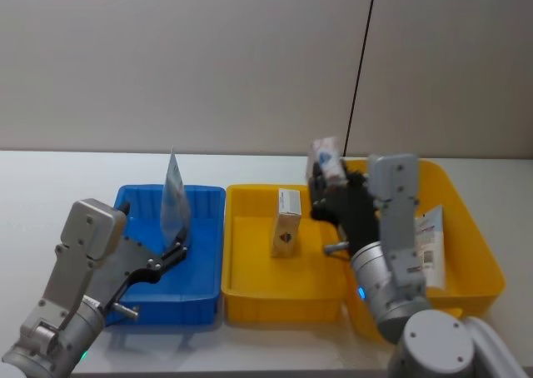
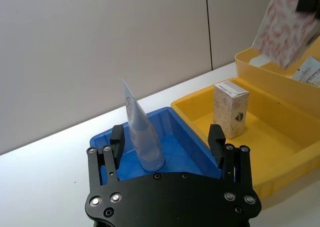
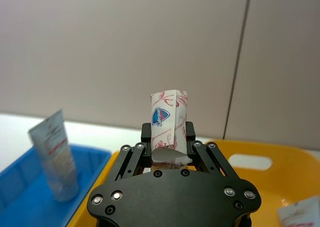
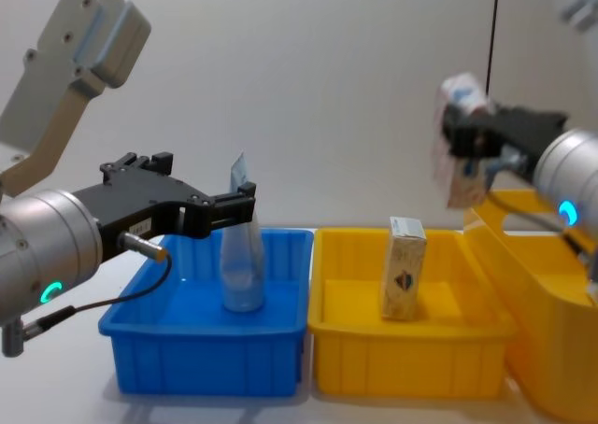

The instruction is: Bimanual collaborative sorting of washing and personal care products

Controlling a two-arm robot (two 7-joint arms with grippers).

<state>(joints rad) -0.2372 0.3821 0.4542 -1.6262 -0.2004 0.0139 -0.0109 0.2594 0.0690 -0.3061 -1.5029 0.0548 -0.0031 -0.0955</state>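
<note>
A pale blue-white pouch (image 1: 175, 196) stands upright on its cap in the blue bin (image 1: 200, 290). My left gripper (image 1: 172, 251) is open just in front of it, and in the left wrist view the pouch (image 2: 141, 137) stands near one finger (image 2: 117, 137) without being gripped. A white box patterned in red and blue (image 1: 326, 163) is held in the air by my right gripper (image 1: 331, 186), above the far edge where the two yellow bins meet. The right wrist view has that box (image 3: 167, 118) upright between the pads. A cream carton (image 1: 286, 221) stands in the middle yellow bin (image 1: 283, 299).
The larger yellow bin (image 1: 475, 228) on the right holds a flat white packet with red print (image 1: 430, 246). The three bins stand side by side near the table's front edge. Bare white table (image 1: 58, 186) lies left of the blue bin, and a grey wall rises behind.
</note>
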